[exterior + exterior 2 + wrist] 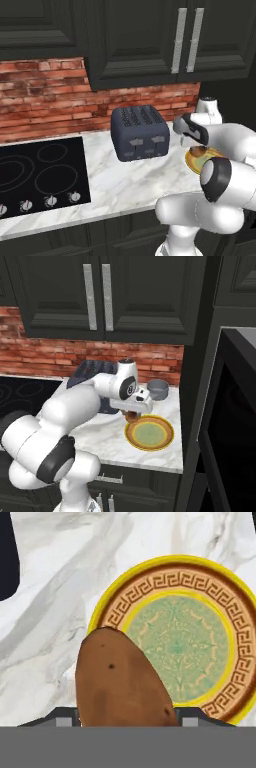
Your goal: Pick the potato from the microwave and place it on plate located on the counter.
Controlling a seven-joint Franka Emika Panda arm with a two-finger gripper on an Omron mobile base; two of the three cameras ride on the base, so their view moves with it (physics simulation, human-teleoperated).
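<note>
The brown potato (122,682) sits between my fingertips (62,718), held by my gripper (125,719), which is shut on it. Below it lies the plate (177,642) with its yellow-orange rim and pale green centre. In the right base view the gripper (131,415) hangs with the potato (131,416) just above the plate's (150,434) left rim, over the marble counter (100,436). The microwave (232,421) stands at the far right, its dark door facing the arm. In the left base view the plate (196,157) shows partly behind my arm.
A dark blue-grey toaster (139,132) stands on the counter left of the plate. A small grey pot (158,389) sits behind the plate by the brick wall. The black cooktop (40,172) is farther left. Black cabinets hang overhead.
</note>
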